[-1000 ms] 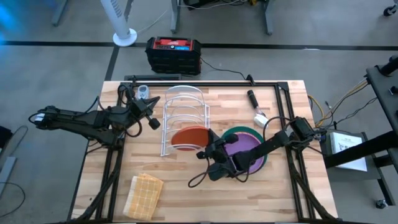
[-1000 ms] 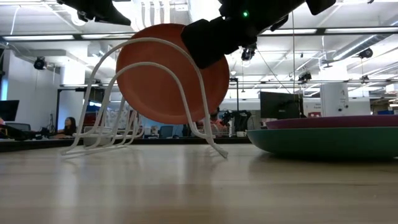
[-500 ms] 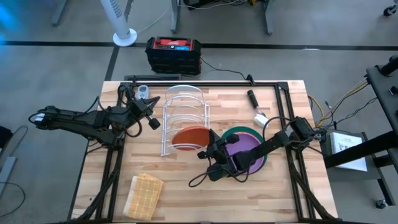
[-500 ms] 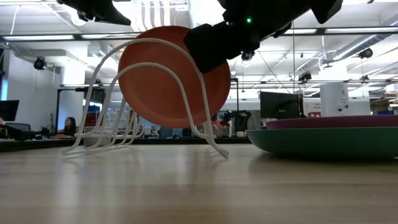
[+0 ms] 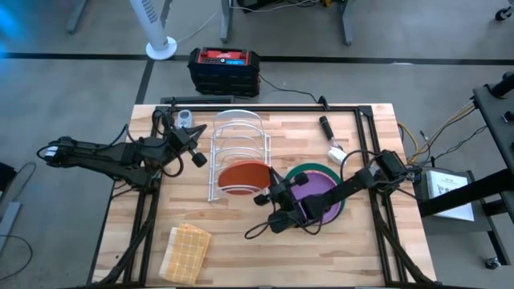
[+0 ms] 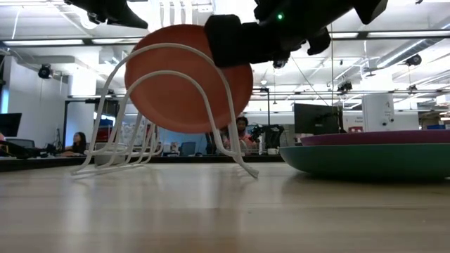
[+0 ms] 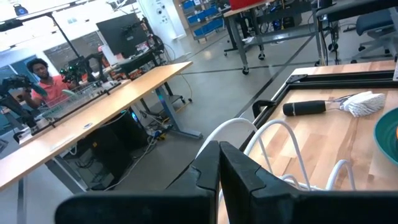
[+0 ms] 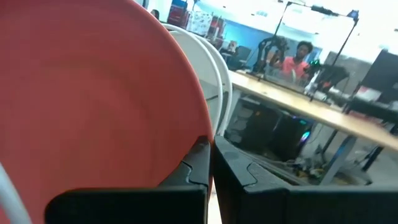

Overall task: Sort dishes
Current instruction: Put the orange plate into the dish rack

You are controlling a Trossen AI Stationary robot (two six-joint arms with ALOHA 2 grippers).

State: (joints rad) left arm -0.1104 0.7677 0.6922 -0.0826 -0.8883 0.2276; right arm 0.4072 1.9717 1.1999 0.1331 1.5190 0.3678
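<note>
The right gripper (image 5: 267,195) is pinching the rim of a plain round orange plate (image 5: 243,177) between its closed fingers and is holding it on edge at the front end of the white wire dish rack (image 5: 237,152), so the step in hand looks to be the slotting of this plate. In the low view the orange plate (image 6: 188,79) is hanging clear of the wooden table (image 6: 225,211), behind the rack's front hoops; whether it is already sitting between two wires is hard to judge from here. A purple round plate (image 5: 318,193) is lying on a larger teal-green plate (image 5: 328,173) just beside the rack, under the right arm, both waiting their turn. The left gripper (image 5: 197,157) is hovering on the far side of the rack with its fingers pressed together on nothing. The next move probably calls for lowering the orange plate until the rack is carrying it, then loosening the pinch without tipping it.
</note>
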